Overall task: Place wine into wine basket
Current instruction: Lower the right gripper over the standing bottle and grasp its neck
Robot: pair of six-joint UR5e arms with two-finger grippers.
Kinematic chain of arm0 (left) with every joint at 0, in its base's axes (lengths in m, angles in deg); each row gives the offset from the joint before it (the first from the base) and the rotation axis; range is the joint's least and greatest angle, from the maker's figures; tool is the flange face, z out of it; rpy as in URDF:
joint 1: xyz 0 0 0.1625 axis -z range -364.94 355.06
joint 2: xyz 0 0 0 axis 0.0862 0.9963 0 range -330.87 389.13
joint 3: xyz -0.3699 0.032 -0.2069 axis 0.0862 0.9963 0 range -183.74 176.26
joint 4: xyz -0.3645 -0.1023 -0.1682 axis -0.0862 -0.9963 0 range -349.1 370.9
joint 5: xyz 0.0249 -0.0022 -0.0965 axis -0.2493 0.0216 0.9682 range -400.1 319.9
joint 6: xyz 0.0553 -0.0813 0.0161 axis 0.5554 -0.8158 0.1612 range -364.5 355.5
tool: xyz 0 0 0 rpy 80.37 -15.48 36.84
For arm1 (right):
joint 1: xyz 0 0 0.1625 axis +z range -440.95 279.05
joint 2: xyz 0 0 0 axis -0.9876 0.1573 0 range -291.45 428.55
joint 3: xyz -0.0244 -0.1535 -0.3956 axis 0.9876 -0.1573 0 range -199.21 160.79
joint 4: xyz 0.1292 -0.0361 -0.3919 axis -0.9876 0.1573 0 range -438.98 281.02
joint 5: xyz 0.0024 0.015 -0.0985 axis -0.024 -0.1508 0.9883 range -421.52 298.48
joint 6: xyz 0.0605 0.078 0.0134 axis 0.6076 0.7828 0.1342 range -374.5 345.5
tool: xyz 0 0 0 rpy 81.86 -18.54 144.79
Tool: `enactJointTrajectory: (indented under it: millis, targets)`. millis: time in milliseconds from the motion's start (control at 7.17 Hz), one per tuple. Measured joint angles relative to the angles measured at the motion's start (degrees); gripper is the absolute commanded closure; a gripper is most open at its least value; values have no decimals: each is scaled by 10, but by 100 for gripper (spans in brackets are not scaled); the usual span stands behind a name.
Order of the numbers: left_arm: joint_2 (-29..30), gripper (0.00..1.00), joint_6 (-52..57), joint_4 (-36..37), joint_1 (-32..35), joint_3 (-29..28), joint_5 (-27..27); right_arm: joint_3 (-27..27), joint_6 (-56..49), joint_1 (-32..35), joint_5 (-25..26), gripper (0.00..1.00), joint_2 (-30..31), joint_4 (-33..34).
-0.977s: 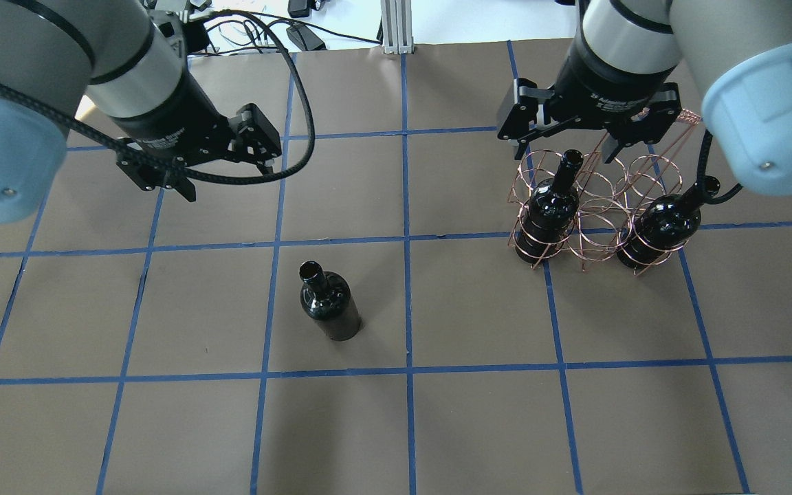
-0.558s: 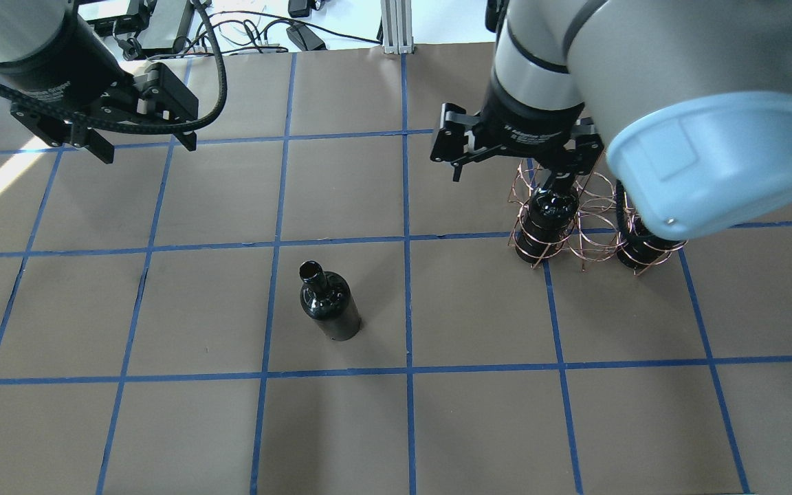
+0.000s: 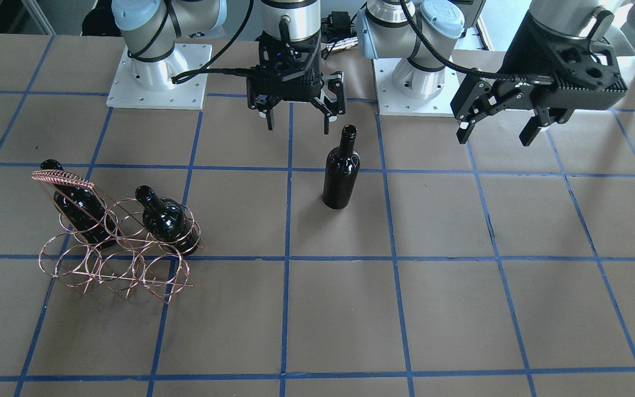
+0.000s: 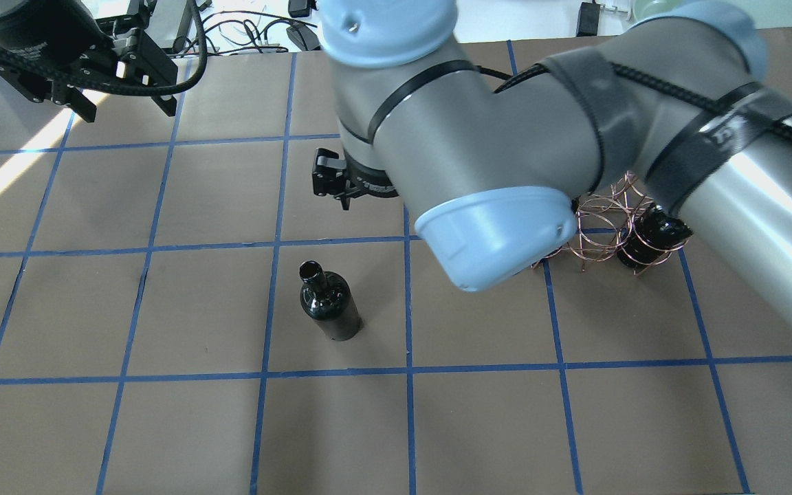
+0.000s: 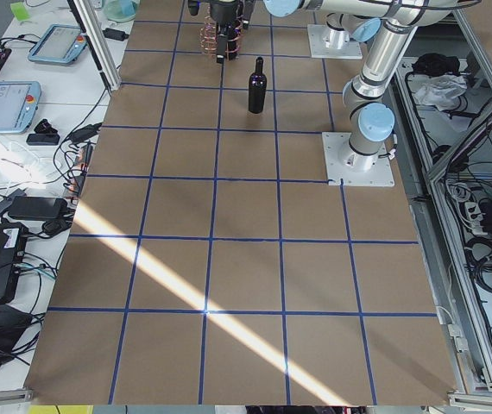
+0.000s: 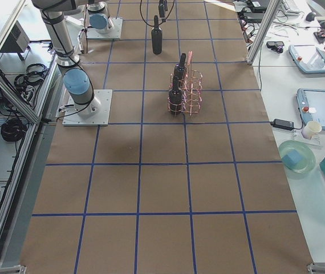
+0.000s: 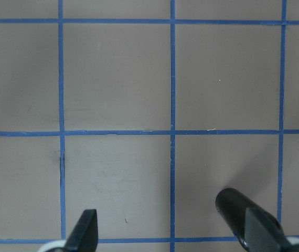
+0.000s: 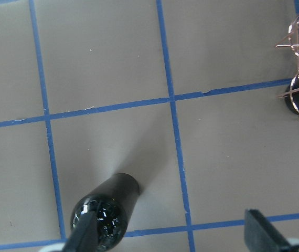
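One dark wine bottle (image 3: 341, 171) stands upright and free on the brown table; it also shows in the overhead view (image 4: 327, 302) and the right wrist view (image 8: 105, 212). The copper wire wine basket (image 3: 113, 248) stands on the robot's right and holds two more bottles (image 3: 75, 201) (image 3: 163, 218). In the overhead view the arm hides most of the basket (image 4: 602, 227). My right gripper (image 3: 297, 125) is open and empty. It hovers just to the right of the free bottle, apart from it. My left gripper (image 3: 494, 138) is open and empty, raised far off on my left (image 4: 126, 110).
Blue tape lines (image 3: 287, 258) divide the brown table into squares. The two arm bases (image 3: 155, 77) (image 3: 416, 82) stand at the robot's edge. Cables (image 4: 258, 27) lie past the far edge in the overhead view.
My right arm has swung from above the basket toward the table's middle, near the free bottle. My left arm has drawn back to the far left. Both grippers stay open.
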Motion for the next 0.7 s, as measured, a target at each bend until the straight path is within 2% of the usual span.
enactJointTrajectory:
  millis: [279, 698]
  targets:
    - [17, 0, 1, 3, 0, -16, -4, -5, 52, 39, 19, 1, -33, 17]
    - [26, 0, -3, 16, 6, -18, -6, -6, 104, 72, 21, 1, -69, 40]
